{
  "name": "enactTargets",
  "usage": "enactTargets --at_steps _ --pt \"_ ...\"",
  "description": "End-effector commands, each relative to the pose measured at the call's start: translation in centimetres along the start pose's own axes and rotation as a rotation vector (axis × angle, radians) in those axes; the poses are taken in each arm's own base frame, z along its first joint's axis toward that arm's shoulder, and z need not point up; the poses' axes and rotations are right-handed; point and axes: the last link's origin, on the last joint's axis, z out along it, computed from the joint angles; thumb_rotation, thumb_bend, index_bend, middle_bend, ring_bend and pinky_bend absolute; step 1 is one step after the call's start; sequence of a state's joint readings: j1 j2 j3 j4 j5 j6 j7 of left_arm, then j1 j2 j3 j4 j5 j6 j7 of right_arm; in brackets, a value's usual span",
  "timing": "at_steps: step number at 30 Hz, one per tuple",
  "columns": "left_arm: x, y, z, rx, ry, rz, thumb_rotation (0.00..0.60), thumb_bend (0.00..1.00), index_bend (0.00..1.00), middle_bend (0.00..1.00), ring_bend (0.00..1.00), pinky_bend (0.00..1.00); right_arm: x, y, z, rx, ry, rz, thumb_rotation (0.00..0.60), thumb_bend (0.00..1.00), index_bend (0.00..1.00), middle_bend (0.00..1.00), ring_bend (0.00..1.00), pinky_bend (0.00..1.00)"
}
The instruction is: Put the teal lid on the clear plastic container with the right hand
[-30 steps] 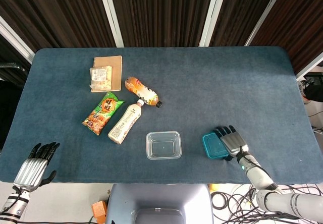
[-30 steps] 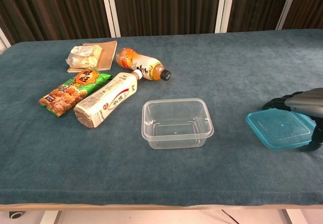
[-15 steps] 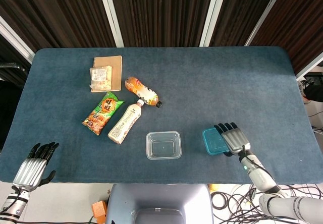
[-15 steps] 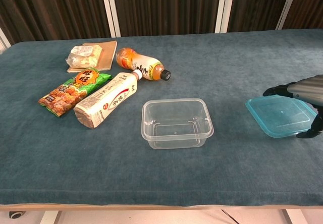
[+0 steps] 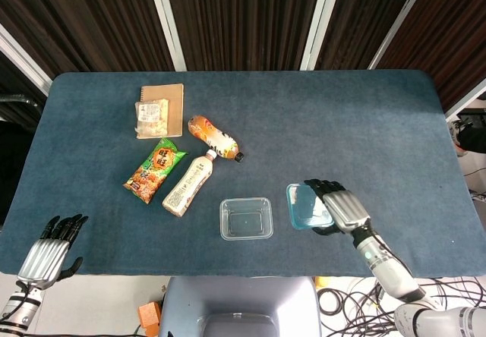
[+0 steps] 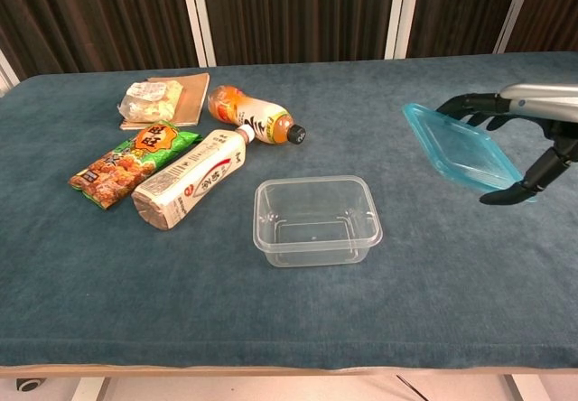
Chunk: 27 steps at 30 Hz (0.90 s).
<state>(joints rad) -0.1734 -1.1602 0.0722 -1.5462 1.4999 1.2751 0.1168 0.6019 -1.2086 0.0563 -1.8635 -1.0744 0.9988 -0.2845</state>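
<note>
The right hand (image 6: 528, 139) has the teal lid (image 6: 459, 146) up off the blue desk (image 6: 271, 320) and tilted, its far-left edge highest in the chest view. The fingers (image 6: 470, 105) curl over the lid's far edge while the thumb hooks under the low near corner, so the lid is pinched between them. From the head view the same right hand (image 5: 339, 208) covers the lid's right side, and the teal lid (image 5: 304, 206) sticks out to the left of the fingers.

Just left of the lid, apart from it, the clear plastic container (image 6: 315, 219) sits open-topped on the desk with nothing in it; the clear plastic container (image 5: 246, 218) lies close beside the lid in the head view, with a strip of desk between them.

Well to the left of the right hand's fingers lie a white bottle (image 6: 192, 189), an orange-labelled bottle (image 6: 254, 116) with a dark cap, a green snack packet (image 6: 134, 163), and further off a brown notebook (image 6: 188, 97) with a small clear-wrapped packet (image 6: 150, 100) lying on it.

The left hand (image 5: 52, 250) shows only in the head view, at the near left edge of the desk, fingers loosely apart and holding nothing.
</note>
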Motion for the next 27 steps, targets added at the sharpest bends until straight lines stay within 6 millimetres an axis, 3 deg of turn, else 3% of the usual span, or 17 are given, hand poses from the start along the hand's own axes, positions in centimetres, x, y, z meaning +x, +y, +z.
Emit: enactTargets --at_steps 1,8,15,27 --pt "0.0 -0.1 -0.2 -0.004 0.014 0.002 0.600 0.35 0.00 0.07 0.09 0.00 1.0 -3.0 0.2 0.012 0.007 0.032 0.600 0.15 0.78 0.36 0.23 0.15" --pt "0.3 -0.4 -1.1 -0.017 0.095 0.000 0.600 0.35 0.00 0.07 0.09 0.00 0.5 -8.4 2.4 -0.019 -0.042 0.067 0.600 0.15 0.77 0.36 0.22 0.15" --pt "0.3 -0.5 -1.8 -0.042 0.114 -0.003 0.600 0.35 0.00 0.07 0.09 0.00 -0.9 -12.5 4.3 -0.058 -0.041 0.012 0.600 0.15 0.76 0.36 0.21 0.15" --pt "0.6 -1.1 -2.2 -0.036 0.114 -0.007 0.600 0.35 0.00 0.07 0.09 0.00 -3.0 -14.4 4.6 -0.091 -0.050 -0.048 0.600 0.15 0.75 0.36 0.20 0.15"
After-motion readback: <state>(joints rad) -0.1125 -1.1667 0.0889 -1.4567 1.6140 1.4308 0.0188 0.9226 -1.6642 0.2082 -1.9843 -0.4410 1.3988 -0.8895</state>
